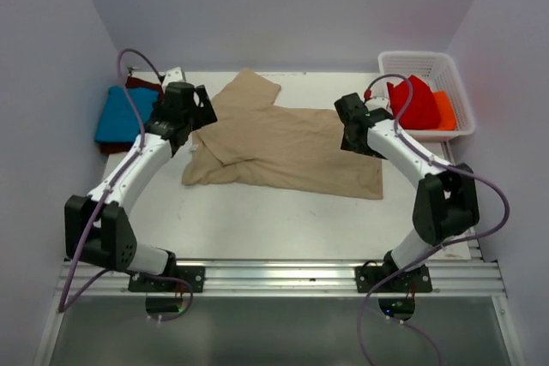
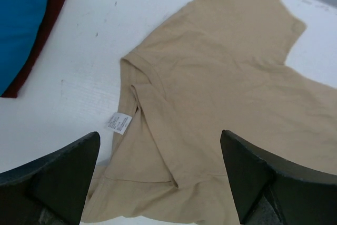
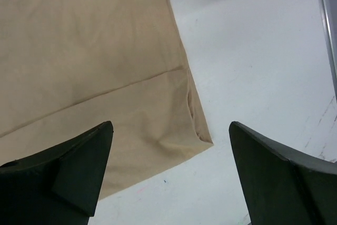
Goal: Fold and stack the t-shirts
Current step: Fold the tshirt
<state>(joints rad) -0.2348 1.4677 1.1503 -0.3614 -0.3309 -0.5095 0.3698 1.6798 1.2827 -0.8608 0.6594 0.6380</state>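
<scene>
Left end effector (image 2: pixel 160 135) and right end effector (image 3: pixel 171 125) hung released over the half-folded tan cloth t-shirt (image 1: pixel 292 147), not yet stacked on the folded bright blue t-shirt (image 1: pixel 124 117) and dark maroon t-shirt (image 2: pixel 42 30).

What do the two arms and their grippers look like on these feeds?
Both the left arm and right arm have white links with black joint housings and black bases. A purple cable loops along each. The left gripper and right gripper each have two dark, wedge-shaped fingers.
</scene>
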